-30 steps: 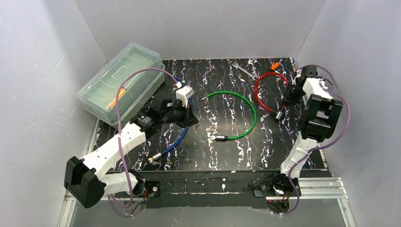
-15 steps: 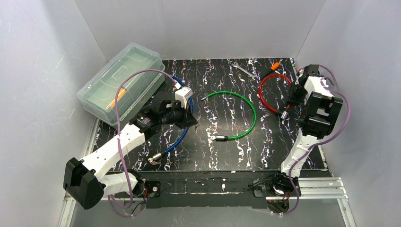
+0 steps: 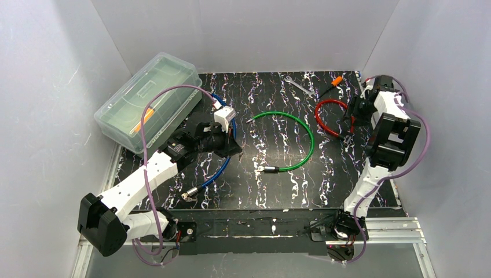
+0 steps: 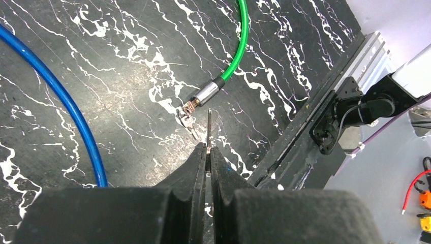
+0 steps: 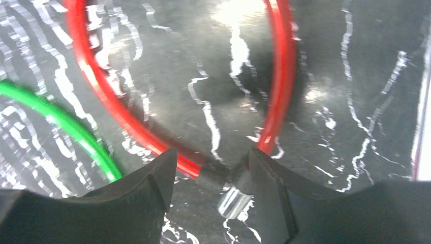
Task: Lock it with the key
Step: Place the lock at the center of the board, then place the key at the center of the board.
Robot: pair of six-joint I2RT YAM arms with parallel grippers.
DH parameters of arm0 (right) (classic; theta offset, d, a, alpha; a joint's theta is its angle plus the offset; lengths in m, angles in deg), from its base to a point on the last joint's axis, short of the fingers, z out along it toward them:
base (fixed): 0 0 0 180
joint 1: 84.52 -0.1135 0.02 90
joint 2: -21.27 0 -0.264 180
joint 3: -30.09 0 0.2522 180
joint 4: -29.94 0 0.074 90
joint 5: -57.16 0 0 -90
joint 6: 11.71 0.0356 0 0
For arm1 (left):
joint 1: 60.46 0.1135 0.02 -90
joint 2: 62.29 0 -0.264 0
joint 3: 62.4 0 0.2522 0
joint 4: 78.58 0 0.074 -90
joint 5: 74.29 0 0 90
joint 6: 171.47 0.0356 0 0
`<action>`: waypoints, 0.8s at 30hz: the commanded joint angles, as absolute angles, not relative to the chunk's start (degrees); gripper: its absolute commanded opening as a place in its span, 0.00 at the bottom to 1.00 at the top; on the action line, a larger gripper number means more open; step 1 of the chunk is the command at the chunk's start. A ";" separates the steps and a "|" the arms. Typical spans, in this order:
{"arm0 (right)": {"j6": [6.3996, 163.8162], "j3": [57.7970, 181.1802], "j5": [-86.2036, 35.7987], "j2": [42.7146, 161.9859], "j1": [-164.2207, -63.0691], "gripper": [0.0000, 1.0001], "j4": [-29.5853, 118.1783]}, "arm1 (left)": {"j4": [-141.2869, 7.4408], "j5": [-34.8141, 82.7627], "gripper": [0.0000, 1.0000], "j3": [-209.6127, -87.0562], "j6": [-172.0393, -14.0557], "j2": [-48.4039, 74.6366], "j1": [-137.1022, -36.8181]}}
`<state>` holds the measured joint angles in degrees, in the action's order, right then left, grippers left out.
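Top view. Black marbled desk (image 3: 272, 174) inside white walls. Clear box (image 3: 147, 98) at far left. Green cable (image 3: 301, 130) lies in an open arc mid-desk, its metal end (image 3: 269, 169) toward the near edge. Blue cable (image 3: 217, 171) runs under the left arm, its end (image 3: 188, 197) near the front left. Red cable (image 3: 327, 113) loops at far right, with a wrench (image 3: 301, 87) and an orange-handled tool (image 3: 334, 81) beyond it. Left hand (image 3: 231, 142) sits low over the desk, left of the green arc. Right hand (image 3: 351, 119) is at the right side of the red loop.

Left wrist view. Left hand (image 4: 208, 152) is clenched, fingers (image 4: 190, 168) pressed together on a thin metal key (image 4: 209, 127) that sticks out past the tips. The key points toward the green cable's metal lock end (image 4: 206, 94), just beside it but not touching. A small key bunch (image 4: 187, 122) lies on the desk at that end. Blue cable (image 4: 66, 101) curves along the left.

Right wrist view. Right hand (image 5: 211, 175) is released, fingers (image 5: 152, 183) parted. The red cable's (image 5: 101, 86) dark joint and silver barrel (image 5: 231, 195) lie in the gap between them, nothing gripped. Picture is blurred. Green cable (image 5: 61, 122) passes at left.
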<state>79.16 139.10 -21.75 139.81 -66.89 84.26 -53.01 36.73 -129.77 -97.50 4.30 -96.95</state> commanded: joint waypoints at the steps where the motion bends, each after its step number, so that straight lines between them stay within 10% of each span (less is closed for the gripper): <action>1: 76.72 138.99 -7.52 131.36 -67.78 0.67 82.90 | -53.29 38.55 0.00 -131.09 -99.76 3.53 -96.14; 10: 75.20 133.88 15.92 117.46 -79.11 0.89 80.38 | -57.23 47.88 0.00 -132.69 -106.85 4.42 -93.53; 24: 89.93 122.91 37.12 101.74 -104.04 0.83 59.66 | -69.48 66.26 0.00 -132.64 -108.30 3.10 -90.88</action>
<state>81.78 125.76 30.40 105.08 -98.60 70.77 -65.75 59.94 -130.45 -107.99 4.78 -91.09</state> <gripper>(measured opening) 0.837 0.019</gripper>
